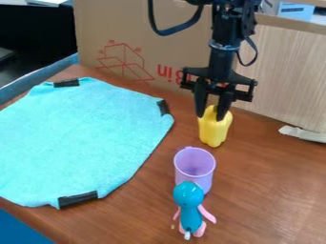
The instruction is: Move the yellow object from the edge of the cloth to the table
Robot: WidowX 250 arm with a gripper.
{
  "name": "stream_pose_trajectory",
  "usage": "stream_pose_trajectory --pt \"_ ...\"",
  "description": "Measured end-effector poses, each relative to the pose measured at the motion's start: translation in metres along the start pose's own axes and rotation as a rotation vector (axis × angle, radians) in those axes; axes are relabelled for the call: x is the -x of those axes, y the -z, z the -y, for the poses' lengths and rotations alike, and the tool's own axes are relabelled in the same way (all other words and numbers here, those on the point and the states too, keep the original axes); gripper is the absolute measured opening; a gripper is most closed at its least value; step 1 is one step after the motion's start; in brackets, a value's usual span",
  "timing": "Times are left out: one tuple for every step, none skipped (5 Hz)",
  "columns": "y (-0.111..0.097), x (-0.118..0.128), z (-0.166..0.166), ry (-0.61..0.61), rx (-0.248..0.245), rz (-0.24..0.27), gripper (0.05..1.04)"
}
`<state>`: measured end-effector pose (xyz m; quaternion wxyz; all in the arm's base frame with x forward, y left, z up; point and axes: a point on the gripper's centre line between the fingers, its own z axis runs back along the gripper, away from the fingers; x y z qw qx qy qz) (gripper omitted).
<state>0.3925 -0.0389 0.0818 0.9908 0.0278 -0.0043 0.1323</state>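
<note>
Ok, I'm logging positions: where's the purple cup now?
In the camera view, the purple cup stands right of the turquoise cloth, between the yellow object and the blue toy figure.

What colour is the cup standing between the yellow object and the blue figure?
Light purple; the cup shows best in the camera view.

gap beside cloth [79,138] (purple cup [198,178] blocks front).
</note>
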Motion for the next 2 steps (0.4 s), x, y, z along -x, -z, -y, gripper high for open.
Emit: stream_pose_trajectory --pt "-0.016 0.006 -0.002 0.003 0.022 0.034 0.886" --pt "-0.051 0.014 -0.009 -0.011 0.049 0.126 1.005"
